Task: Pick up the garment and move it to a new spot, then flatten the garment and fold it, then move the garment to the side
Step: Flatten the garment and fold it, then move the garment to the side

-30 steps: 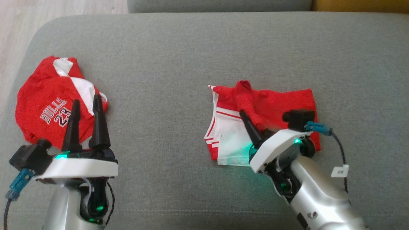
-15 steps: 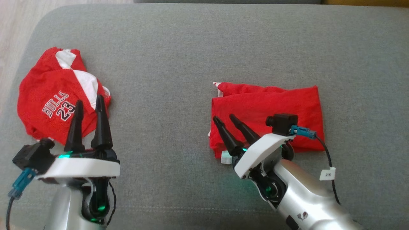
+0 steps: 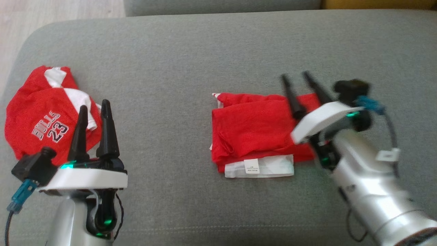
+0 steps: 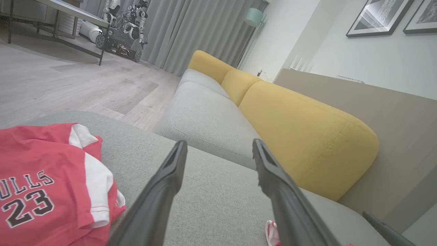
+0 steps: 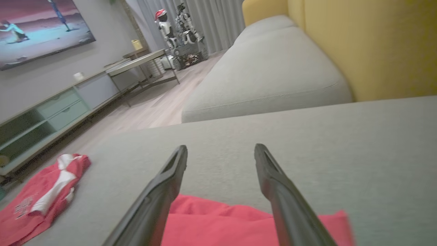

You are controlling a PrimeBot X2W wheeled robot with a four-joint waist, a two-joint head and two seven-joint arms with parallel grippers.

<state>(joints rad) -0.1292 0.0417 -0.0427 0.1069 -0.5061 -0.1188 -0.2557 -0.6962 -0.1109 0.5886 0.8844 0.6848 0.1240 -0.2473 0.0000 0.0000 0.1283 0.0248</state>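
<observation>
Your right gripper, fingers spread and empty, hangs over the folded garment: lower it and pinch all layers together.

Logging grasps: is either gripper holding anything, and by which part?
Nothing is held: left gripper and right gripper are both open and empty; the shorts lie free.

2 red garments lie on 1 grey sofa seat: 1 folded red garment and, well to its left, 1 red jersey. 2 pincers show, each with 2 dark fingers: the left pincer left of that folded piece, the right pincer over its right edge.
</observation>
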